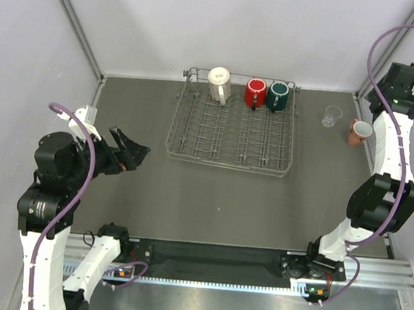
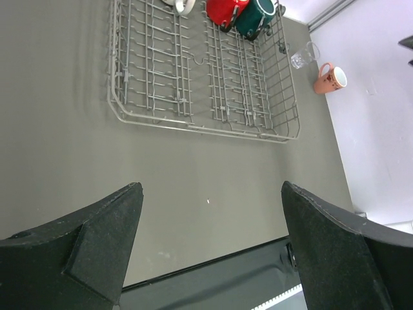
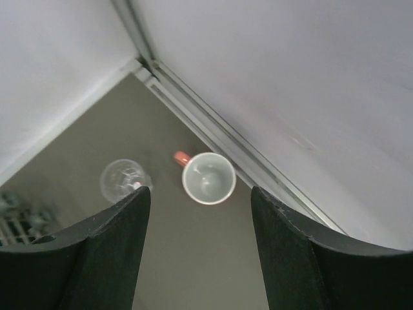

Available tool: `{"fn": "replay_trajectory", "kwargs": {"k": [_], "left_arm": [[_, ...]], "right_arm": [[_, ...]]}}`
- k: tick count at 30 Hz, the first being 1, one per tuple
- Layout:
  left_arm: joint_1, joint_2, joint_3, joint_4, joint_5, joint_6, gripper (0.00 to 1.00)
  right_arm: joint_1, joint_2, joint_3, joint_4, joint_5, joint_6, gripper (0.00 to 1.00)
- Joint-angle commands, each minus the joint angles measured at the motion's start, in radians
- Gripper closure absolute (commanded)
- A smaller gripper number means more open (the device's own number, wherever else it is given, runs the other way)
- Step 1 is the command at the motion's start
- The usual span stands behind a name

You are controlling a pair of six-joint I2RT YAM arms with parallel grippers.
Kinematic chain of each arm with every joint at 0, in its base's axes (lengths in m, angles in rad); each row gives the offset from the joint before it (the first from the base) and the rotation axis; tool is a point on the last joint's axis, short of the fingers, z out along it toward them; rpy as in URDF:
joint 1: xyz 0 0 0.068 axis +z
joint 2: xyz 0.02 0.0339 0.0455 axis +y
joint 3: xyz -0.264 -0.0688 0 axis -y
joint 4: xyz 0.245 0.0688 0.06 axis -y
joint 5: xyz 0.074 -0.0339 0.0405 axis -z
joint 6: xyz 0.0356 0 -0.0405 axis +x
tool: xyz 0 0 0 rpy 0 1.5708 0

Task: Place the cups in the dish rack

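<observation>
Three of five were done: the white speckled mug (image 1: 219, 83), glossy red mug (image 1: 255, 92) and dark green mug (image 1: 278, 96) sat along the far row of the grey wire dish rack (image 1: 228, 164). The clear glass (image 1: 331, 116) and salmon-pink mug (image 1: 359, 131) waited on the table (image 1: 189, 190), just right of it. The right gripper (image 3: 200, 197) hung spread over the pink one; the left gripper (image 2: 210, 194) was spread too, empty. No readable labels anywhere.

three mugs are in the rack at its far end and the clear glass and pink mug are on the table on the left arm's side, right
Wrong side: the clear glass and pink mug are on the table on the right arm's side, as the top external view shows. The rest holds.
</observation>
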Motion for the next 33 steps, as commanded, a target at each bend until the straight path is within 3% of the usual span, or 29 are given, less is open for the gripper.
{"fn": "replay_trajectory", "kwargs": {"k": [1,13,18,33], "left_arm": [[-0.004,0.029,-0.002,0.044,0.001,0.019,0.07],[-0.004,0.072,-0.002,0.048,-0.001,0.006,0.09],[-0.004,0.083,0.012,0.027,-0.007,0.014,0.09],[-0.004,0.117,0.053,-0.019,-0.022,0.037,0.1]], "right_arm": [[-0.04,0.033,-0.013,-0.03,0.01,0.044,0.36],[-0.061,0.154,-0.044,-0.039,0.017,0.113,0.39],[-0.063,0.172,-0.085,-0.022,0.025,0.158,0.5],[-0.063,0.248,-0.105,0.021,0.026,0.213,0.51]]}}
